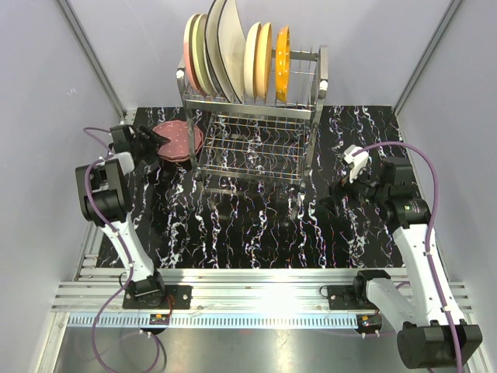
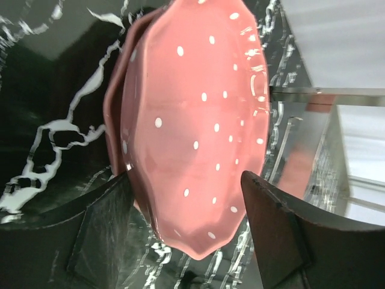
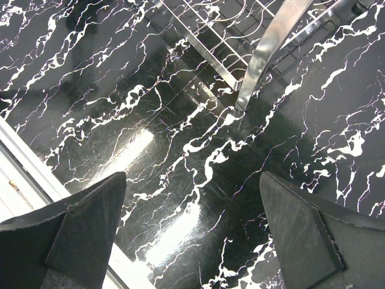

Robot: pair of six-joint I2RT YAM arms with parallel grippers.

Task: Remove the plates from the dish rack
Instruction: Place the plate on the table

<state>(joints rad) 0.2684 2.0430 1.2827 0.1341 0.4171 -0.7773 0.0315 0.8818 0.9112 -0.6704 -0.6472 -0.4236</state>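
Pink speckled plate (image 2: 198,120) between parted left pincer (image 2: 185,177), right pincer (image 3: 192,177) wide open, empty

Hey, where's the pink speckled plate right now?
Top view, left side: the speckled pink plate lies on the table beside the dish rack, atop another plate, close to the fingers of the left gripper.

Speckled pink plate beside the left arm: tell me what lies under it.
Under the speckled pink plate a darker maroon plate shows only its rim, resting on the black marbled table. The rest of it is covered; anything further beneath cannot be told.
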